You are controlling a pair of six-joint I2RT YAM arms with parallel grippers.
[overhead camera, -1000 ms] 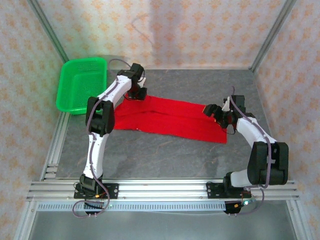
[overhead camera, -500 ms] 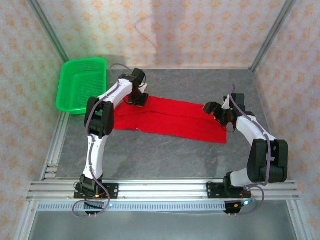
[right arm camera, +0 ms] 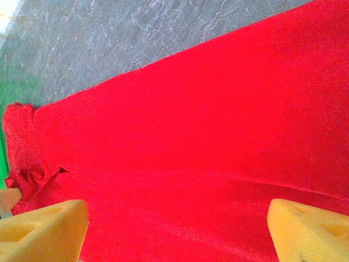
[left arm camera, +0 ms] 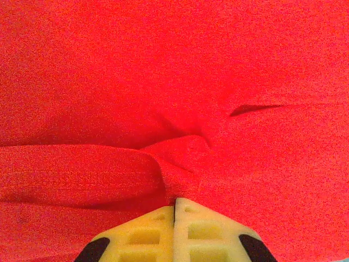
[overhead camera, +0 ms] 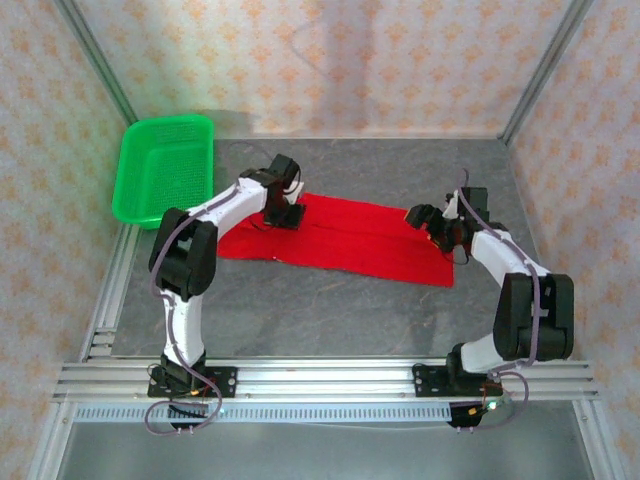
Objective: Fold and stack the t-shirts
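Observation:
The red t-shirt (overhead camera: pixel 350 240) lies as a long folded strip across the middle of the grey table, with no print showing. My left gripper (overhead camera: pixel 286 212) is at the strip's far left end, shut on a pinched fold of the red cloth (left arm camera: pixel 180 153); its yellow fingertips (left arm camera: pixel 174 203) meet with cloth bunched right at them. My right gripper (overhead camera: pixel 428 222) hovers open over the strip's right end. Its fingers (right arm camera: pixel 43 229) stand wide apart, with flat red shirt (right arm camera: pixel 218 136) spread below and nothing between them.
A green mesh basket (overhead camera: pixel 165 170) stands at the table's back left corner, just left of the left arm. Bare grey tabletop (overhead camera: pixel 330 310) lies between the shirt and the arm bases. Metal frame posts and patterned walls close in the sides.
My left gripper has moved right and toward the near side, carrying the shirt's far left corner over the strip. The right gripper has barely moved.

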